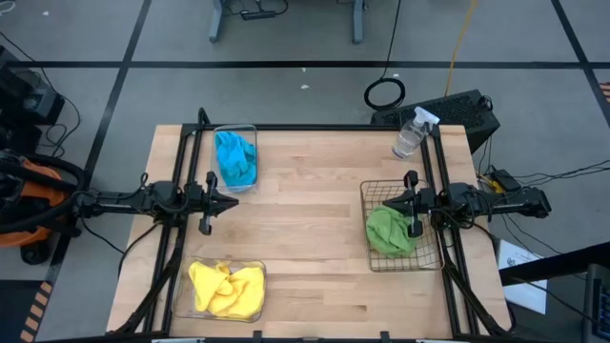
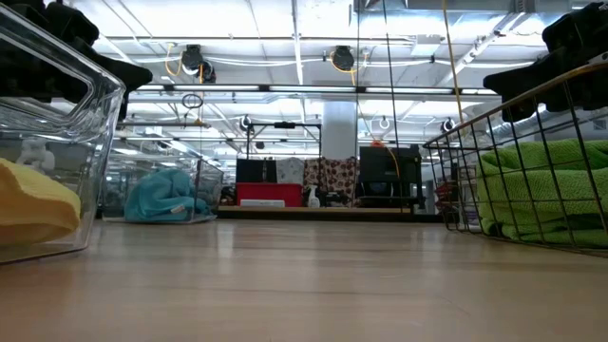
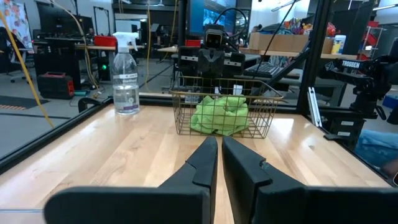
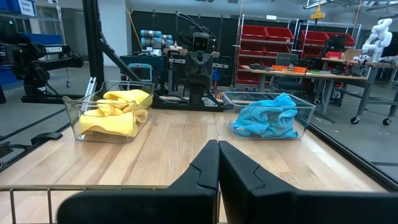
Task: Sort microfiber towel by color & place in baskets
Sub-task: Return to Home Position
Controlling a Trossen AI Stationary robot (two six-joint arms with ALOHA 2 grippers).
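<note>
- Over the worktop (image 1: 305,229), by its left edge: left gripper (image 1: 234,201), fingers together, holding nothing.
- By the right edge: right gripper (image 1: 389,204) over the wire basket (image 1: 367,191) rim, fingers together, holding nothing.
- Green towels (image 1: 391,232) lie in the wire basket. Blue towels (image 1: 235,157) lie in the far tub (image 1: 235,128) at the far-left corner. Yellow towels (image 1: 227,289) lie in the near tub (image 1: 178,303) at the near-left corner.
- Judgement: sorting looks finished, and the step in hand is parking the arms. The next move calls for a clean retreat, with no grasp.

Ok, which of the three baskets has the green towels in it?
The wire basket, on the table's right, holds the green towels. On the left, one clear tub holds blue towels, the other tub yellow towels.
</note>
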